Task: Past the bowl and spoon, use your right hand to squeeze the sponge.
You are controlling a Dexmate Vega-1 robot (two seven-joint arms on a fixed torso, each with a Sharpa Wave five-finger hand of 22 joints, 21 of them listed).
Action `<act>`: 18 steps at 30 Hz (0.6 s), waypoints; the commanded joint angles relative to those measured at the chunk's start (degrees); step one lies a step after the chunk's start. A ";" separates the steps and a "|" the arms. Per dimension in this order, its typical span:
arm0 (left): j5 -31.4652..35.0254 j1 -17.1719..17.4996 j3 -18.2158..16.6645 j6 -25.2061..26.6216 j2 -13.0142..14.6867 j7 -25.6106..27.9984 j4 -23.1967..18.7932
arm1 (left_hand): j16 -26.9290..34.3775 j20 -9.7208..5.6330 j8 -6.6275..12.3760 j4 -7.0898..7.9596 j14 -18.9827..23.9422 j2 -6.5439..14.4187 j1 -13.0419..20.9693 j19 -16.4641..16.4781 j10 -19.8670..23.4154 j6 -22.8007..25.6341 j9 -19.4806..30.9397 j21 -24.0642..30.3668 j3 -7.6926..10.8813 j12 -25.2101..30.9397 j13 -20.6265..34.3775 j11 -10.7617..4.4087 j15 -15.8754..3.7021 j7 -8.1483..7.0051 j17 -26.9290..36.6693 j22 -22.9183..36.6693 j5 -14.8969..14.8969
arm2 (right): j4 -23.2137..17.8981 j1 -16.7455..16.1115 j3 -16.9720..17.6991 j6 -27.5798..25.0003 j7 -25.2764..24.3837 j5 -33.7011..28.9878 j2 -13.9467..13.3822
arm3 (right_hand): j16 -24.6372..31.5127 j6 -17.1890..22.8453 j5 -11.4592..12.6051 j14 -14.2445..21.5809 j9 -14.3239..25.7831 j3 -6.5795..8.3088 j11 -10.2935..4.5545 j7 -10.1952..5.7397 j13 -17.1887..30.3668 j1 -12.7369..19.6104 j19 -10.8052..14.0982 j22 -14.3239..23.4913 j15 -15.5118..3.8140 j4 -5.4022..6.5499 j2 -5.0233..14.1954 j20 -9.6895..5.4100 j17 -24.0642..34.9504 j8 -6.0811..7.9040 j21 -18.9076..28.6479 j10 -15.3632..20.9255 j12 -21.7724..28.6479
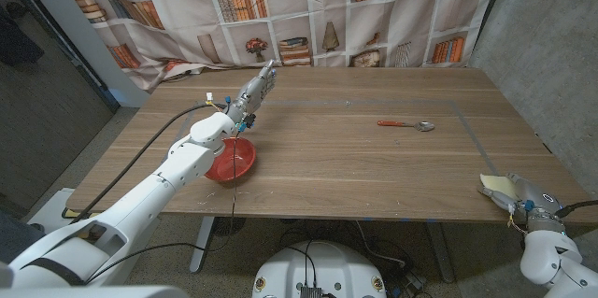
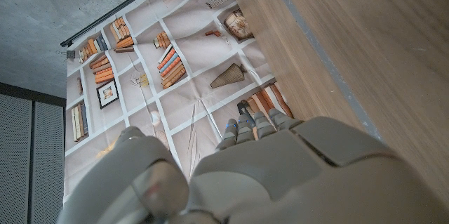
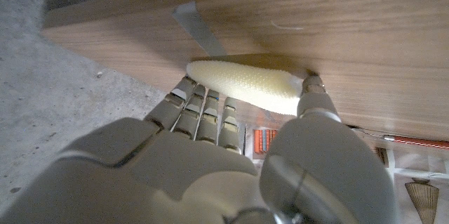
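Wooden worktop (image 1: 355,163): right robot hand (image 3: 231,157) pinches soft, light yellow sponge (image 3: 242,83) between fingers (image 3: 200,108) and thumb; squeeze its middle

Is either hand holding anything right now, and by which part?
The right hand pinches the yellow sponge across its long sides, between fingers and thumb. The left hand holds nothing.

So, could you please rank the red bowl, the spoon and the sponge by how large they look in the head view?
1. Red bowl, largest, though the left arm covers part of it.
2. Spoon, long but thin.
3. Sponge, smallest in view; the right hand holds it at the table's near edge, so part may be hidden.
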 commanded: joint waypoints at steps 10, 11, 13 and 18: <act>-0.32 0.95 -0.36 0.58 0.23 1.26 -1.03 | 0.25 0.73 0.01 0.14 0.10 0.60 0.25 -0.17 0.50 0.68 0.11 -0.08 -0.18 0.36 0.23 -0.15 -0.11 0.07 0.26 0.25 -0.20 | 1.93 2.75 -3.37 -0.56 -6.37 1.92 -2.28 | 1.19 5.85 -0.54 8.25 0.22 1.60 -1.37 -0.60 -0.02 6.72 8.30 0.33 -2.58 0.26 1.95 -3.72 0.24 1.48 2.31 6.70 1.57; -0.31 0.98 -0.38 0.58 0.30 1.24 -1.08 | 0.25 0.78 0.00 0.14 0.11 0.62 0.26 -0.19 0.49 0.68 0.11 -0.09 -0.18 0.35 0.23 -0.20 -0.04 0.06 0.26 0.25 -0.21 | 1.92 2.88 -3.54 -0.66 -6.70 1.90 -2.30 | 1.21 6.15 -0.55 8.73 0.23 1.72 -1.52 -0.72 -0.02 7.05 8.80 0.34 -2.70 0.27 2.06 -3.93 0.24 1.53 2.46 7.07 1.63; -0.33 0.98 -0.44 0.64 0.40 1.25 -1.15 | 0.25 0.86 0.01 0.14 0.12 0.64 0.27 -0.21 0.54 0.71 0.11 -0.09 -0.19 0.37 0.23 -0.23 -0.04 0.04 0.26 0.26 -0.21 | 1.80 3.02 -3.63 -0.70 -7.46 1.96 -2.17 | 1.22 6.70 -0.52 9.50 0.23 2.22 -1.83 -0.93 -0.04 8.11 9.42 0.36 -3.15 0.19 2.68 -4.08 0.28 1.60 2.60 7.67 1.69; -0.43 0.87 -0.59 0.54 0.45 1.17 -0.98 | 0.27 0.97 0.01 0.15 0.20 0.72 0.30 -0.25 0.52 0.79 0.11 -0.09 -0.21 0.35 0.23 -0.32 -0.07 -0.01 0.26 0.26 -0.23 | 0.63 2.69 -3.16 -0.91 -8.71 2.19 -1.98 | 1.34 8.28 -0.79 11.43 0.24 2.62 -1.99 -1.12 -0.07 9.21 11.63 0.41 -3.70 0.40 3.17 -4.33 0.34 1.88 3.27 9.75 2.13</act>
